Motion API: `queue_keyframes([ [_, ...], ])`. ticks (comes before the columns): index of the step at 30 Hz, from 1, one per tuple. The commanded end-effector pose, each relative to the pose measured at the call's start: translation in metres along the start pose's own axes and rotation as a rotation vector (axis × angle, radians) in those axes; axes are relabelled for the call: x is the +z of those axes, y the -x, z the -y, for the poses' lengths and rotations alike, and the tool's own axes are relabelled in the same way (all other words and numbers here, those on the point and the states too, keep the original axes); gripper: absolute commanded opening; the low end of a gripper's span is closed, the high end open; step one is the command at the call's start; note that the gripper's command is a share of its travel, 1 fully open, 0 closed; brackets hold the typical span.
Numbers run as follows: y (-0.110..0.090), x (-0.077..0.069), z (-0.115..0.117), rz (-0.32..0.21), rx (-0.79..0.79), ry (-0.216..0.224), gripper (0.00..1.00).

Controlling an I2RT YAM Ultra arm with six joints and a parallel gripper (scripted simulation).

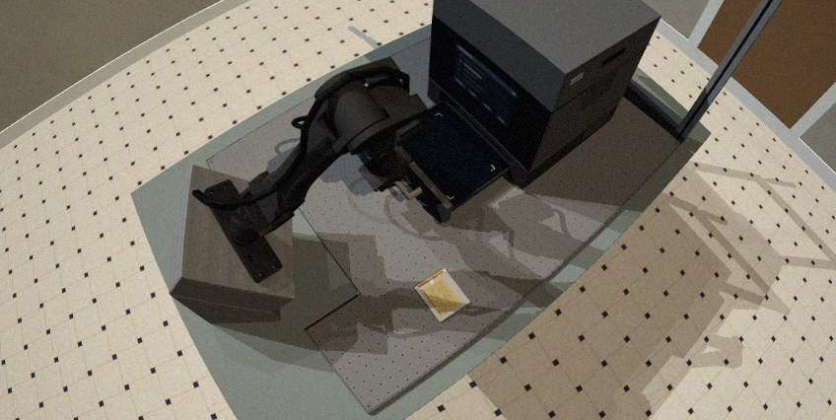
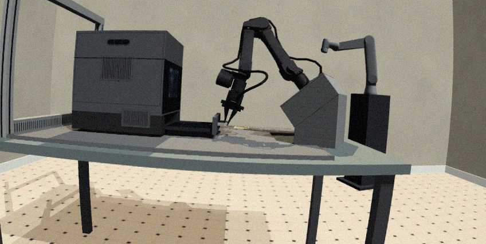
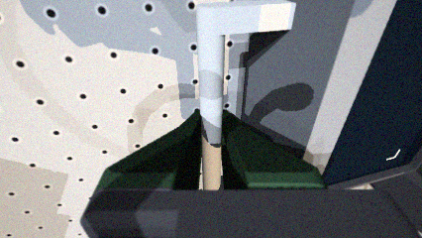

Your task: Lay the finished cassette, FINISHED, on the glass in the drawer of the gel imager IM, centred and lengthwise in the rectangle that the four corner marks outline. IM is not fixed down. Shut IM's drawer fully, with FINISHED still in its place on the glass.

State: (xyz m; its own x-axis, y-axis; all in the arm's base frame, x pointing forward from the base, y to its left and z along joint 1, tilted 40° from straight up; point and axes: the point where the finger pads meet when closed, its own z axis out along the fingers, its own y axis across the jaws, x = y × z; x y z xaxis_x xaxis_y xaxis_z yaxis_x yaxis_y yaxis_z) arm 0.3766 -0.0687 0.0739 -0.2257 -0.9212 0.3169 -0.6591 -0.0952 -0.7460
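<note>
The gel imager IM [image 1: 539, 52] stands at the back of the table with its drawer [image 1: 452, 155] pulled out; the dark glass with white corner marks is bare. My gripper [image 1: 404, 188] is at the drawer's front and is shut on the pale bar of the drawer handle [image 3: 212, 99]. In the wrist view the green fingers pinch the bar, and the glass [image 3: 381, 99] lies to the right. The finished cassette FINISHED [image 1: 442, 294], a flat amber rectangle with a white rim, lies on the perforated plate, well in front of the drawer. From the side, the gripper [image 2: 227, 120] points down beside the drawer front [image 2: 215, 124].
The arm's sloped grey pedestal [image 1: 235, 240] stands at the left of the table. A metal frame [image 1: 732, 52] rises behind the imager. A dark box carrying a second, grey robot arm [image 2: 368, 105] stands on the floor beyond the table.
</note>
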Motion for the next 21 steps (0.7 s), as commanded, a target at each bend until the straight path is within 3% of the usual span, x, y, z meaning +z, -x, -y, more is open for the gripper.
queue_keyframes([
  [1,0.0023,-0.0072,-0.0100,0.009,0.000,0.019,0.00],
  [21,0.0023,-0.0088,-0.0162,0.009,0.000,0.020,0.00],
])
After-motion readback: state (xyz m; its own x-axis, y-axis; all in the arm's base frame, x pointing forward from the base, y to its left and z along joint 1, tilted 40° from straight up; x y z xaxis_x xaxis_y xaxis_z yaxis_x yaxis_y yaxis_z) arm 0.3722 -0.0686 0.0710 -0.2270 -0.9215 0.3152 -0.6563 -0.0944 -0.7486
